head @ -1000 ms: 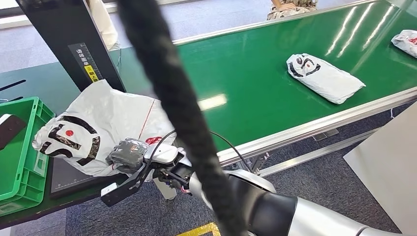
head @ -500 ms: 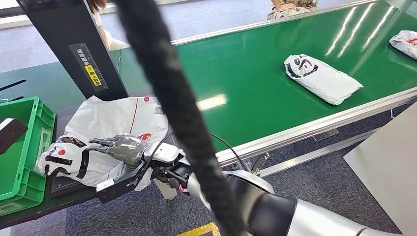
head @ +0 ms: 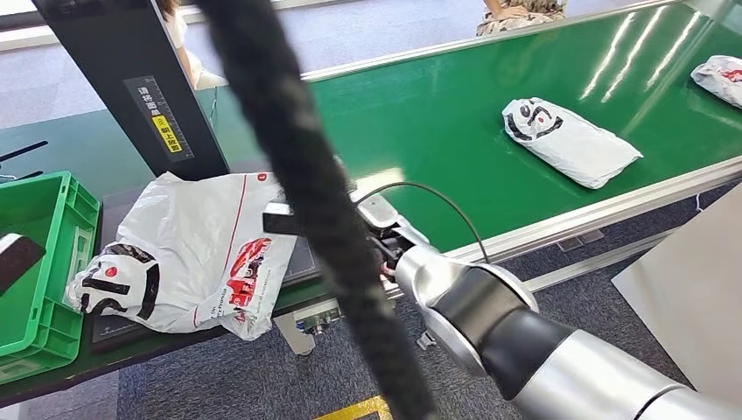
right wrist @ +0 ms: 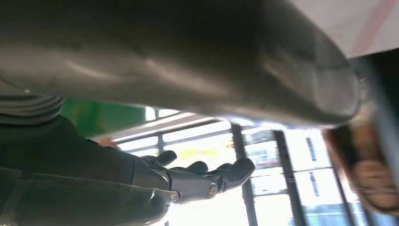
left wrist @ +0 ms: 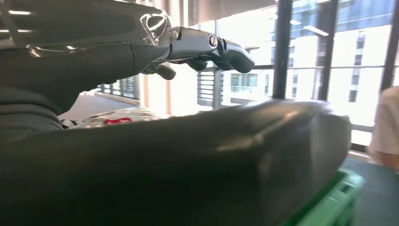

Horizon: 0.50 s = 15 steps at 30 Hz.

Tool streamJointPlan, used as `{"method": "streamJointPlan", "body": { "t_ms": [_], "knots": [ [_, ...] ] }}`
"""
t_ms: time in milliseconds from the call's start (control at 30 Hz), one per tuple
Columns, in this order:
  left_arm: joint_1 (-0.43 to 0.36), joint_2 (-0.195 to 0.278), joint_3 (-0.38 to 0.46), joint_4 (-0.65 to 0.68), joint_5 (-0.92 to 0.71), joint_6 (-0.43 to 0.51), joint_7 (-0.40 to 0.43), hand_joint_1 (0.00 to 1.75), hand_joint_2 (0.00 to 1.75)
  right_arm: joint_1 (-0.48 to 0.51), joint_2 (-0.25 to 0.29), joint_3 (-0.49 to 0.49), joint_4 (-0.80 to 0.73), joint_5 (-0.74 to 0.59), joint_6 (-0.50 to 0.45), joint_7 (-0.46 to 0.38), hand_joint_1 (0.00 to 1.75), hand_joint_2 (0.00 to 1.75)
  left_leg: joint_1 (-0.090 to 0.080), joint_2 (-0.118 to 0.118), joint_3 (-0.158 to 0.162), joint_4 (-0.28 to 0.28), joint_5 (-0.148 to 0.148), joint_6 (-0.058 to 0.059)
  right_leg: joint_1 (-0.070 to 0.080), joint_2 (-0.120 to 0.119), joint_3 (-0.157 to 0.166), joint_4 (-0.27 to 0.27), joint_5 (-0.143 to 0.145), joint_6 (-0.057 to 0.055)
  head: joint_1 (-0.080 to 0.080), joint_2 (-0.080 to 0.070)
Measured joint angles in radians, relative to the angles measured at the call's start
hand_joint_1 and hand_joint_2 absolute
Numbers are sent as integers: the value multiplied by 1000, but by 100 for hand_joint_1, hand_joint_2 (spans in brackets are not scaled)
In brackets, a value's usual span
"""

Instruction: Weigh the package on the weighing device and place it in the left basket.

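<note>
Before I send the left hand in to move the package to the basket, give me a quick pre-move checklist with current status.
1. White package lying flat on the dark weighing device: ok, though one end overhangs toward the green basket.
2. Right hand off the package: ok; it holds nothing and its fingers are spread.
3. Left hand free: ok, fingers apart, nothing held.
4. Basket has room: cannot tell; a dark object sits over it at the picture's edge.
5. Weight reading taken: cannot tell, no display readable.
6. Black cable crossing the head view hides part of the package: not ok.
</note>
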Motion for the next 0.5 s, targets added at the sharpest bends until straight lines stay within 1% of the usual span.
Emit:
{"method": "streamJointPlan", "body": {
  "t_ms": [67, 100, 267, 333, 400, 433, 500],
  "knots": [
    [9, -13, -1, 0, -4, 8, -27, 0, 0, -2, -30, -21, 2, 11, 1, 18, 0, 0, 0, -2, 0, 0, 0, 0, 0, -1, 0, 0, 0, 0, 0, 0],
    [10, -15, -1, 0, -5, 9, -32, 0, 0, -2, -36, -25, 3, 13, 2, 22, 0, 0, 0, -2, 0, 0, 0, 0, 0, -1, 0, 0, 0, 0, 0, 0],
    [10, -15, -1, 0, -5, 9, -32, 0, 0, -2, -36, -25, 3, 13, 2, 22, 0, 0, 0, -2, 0, 0, 0, 0, 0, -1, 0, 0, 0, 0, 0, 0],
    [14, -22, -1, 0, -6, 10, -45, 0, 0, -3, -47, -31, 5, 20, 5, 30, 0, 0, 0, -3, -1, 0, 0, 0, 0, -2, 0, 0, 0, 0, 0, 0],
    [28, -63, -11, 0, -6, 16, -92, 0, 0, -4, -94, -56, 16, 48, 20, 68, 0, 0, 0, -3, -1, 1, 0, 0, 0, -2, 0, 0, 0, 0, 0, 0],
    [38, -97, -21, 0, -4, 19, -127, 0, 0, -5, -126, -73, 26, 67, 35, 93, 0, 0, 0, -3, -1, 1, 0, 1, -1, -3, 0, 0, 0, 0, 0, 0],
    [57, -193, -62, 7, 5, 20, -185, 0, 0, -7, -186, -105, 52, 88, 63, 133, 0, 0, 0, -3, -2, 1, -1, 1, -1, -3, 0, 0, 0, 1, 0, 0]
  ]
}}
